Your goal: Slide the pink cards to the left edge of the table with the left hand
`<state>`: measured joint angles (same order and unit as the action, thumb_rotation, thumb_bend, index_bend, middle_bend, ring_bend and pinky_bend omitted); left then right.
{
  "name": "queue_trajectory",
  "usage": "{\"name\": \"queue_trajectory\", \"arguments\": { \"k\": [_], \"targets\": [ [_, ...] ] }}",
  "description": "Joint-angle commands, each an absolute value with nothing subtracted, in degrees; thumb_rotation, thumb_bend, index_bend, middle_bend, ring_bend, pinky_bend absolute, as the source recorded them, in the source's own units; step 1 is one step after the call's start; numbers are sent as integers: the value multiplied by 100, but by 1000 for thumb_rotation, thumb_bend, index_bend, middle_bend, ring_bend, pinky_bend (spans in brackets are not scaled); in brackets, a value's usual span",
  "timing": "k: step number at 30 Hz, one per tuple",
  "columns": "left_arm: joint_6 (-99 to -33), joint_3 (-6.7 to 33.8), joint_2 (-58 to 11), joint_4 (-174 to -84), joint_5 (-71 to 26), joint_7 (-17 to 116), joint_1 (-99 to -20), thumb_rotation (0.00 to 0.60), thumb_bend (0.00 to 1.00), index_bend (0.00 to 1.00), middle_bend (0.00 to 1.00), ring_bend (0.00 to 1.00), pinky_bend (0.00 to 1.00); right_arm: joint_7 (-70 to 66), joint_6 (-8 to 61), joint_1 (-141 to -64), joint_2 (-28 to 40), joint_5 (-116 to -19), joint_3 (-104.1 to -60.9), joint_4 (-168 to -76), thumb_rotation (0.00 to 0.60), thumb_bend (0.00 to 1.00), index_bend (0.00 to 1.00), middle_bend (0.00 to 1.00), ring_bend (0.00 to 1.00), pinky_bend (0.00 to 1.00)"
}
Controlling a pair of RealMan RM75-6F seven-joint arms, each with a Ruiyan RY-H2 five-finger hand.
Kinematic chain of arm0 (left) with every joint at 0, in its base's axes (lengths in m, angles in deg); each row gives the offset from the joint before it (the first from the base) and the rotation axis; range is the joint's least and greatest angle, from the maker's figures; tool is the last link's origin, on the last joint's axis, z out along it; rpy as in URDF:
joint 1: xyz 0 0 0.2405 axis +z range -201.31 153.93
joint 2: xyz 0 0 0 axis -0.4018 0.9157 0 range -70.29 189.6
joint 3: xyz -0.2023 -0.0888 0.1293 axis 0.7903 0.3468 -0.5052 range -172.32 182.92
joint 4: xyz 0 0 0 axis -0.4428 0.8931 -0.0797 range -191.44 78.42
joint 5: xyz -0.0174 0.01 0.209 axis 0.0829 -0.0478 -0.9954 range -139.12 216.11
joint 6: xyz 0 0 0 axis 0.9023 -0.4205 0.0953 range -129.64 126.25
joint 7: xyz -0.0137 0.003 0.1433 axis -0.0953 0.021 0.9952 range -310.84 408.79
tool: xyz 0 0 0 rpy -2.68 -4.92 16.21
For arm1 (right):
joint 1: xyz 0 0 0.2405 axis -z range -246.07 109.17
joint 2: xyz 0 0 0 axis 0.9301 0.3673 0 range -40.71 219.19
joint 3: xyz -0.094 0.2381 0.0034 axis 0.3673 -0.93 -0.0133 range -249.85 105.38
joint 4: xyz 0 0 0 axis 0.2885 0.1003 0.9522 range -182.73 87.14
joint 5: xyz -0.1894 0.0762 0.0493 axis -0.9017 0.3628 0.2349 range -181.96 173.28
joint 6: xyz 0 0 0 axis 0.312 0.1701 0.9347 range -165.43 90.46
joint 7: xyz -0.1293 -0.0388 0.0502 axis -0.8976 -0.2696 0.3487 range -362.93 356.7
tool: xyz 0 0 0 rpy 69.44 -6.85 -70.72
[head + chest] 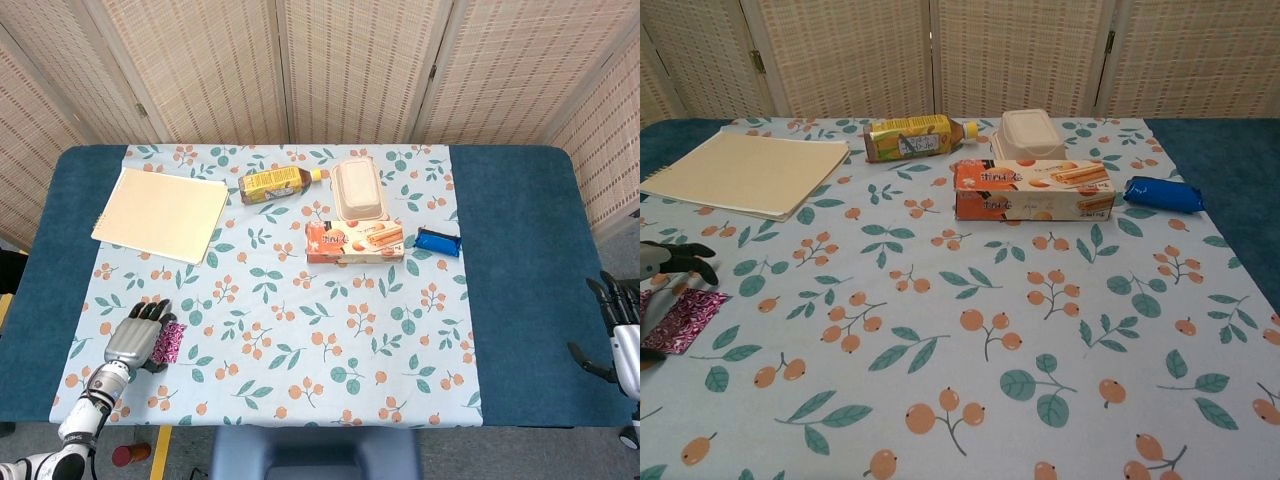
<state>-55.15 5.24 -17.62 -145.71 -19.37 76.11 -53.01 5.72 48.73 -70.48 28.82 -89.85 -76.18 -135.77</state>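
Left robot hand (pixel 135 340) tilted on its side at near-left of worktop (pixel 520 260), fingers and thumb open around pink cards (pixel 167 343); grip on them not discernible. Cards lie on floral cloth (pixel 300 330), near its left border. Right robot hand (pixel 622 335) off right worktop edge, fingers apart, empty. Farther: notebook (pixel 162 213), biscuit box (pixel 355 241), blue packet (pixel 437 241), bottle (pixel 275 184), lidded container (pixel 359 189).

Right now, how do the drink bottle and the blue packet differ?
The drink bottle is brown with a yellow label; the blue packet is plain blue. The bottle is larger and lies behind the biscuit box; the packet lies to its right. Both lie flat on the floral tablecloth.
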Motion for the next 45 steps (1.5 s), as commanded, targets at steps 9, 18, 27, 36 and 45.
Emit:
{"name": "queue_trajectory", "arguments": {
  "k": [9,18,27,36,45],
  "targets": [
    [-5564,481,-1804,-14533,-1920,7587,-5308,600,222,235,0,0,0,580,4843,-7063,2874,-8979,-7624,-13569,600,290,35,36,0,0],
    [-5669,482,-1886,-14421,-1963,7481,-5261,600,225,307,0,0,0,567,4842,-7063,2875,-8979,-7626,-13584,600,290,35,36,0,0],
    [-5970,547,-1732,-14722,-2079,7347,-5148,600,227,341,0,0,0,584,4816,-7080,2876,-8959,-7642,-13555,600,290,35,36,0,0],
    [-6237,688,-1444,-15047,-1894,7315,-5045,600,231,344,0,0,0,660,4767,-7107,2876,-8931,-7660,-13481,600,290,35,36,0,0],
    [-6447,790,-1393,-15043,-1158,7255,-4807,600,242,337,0,0,0,718,4709,-7168,2924,-8924,-7700,-13453,600,290,35,36,0,0]
  ]
}}
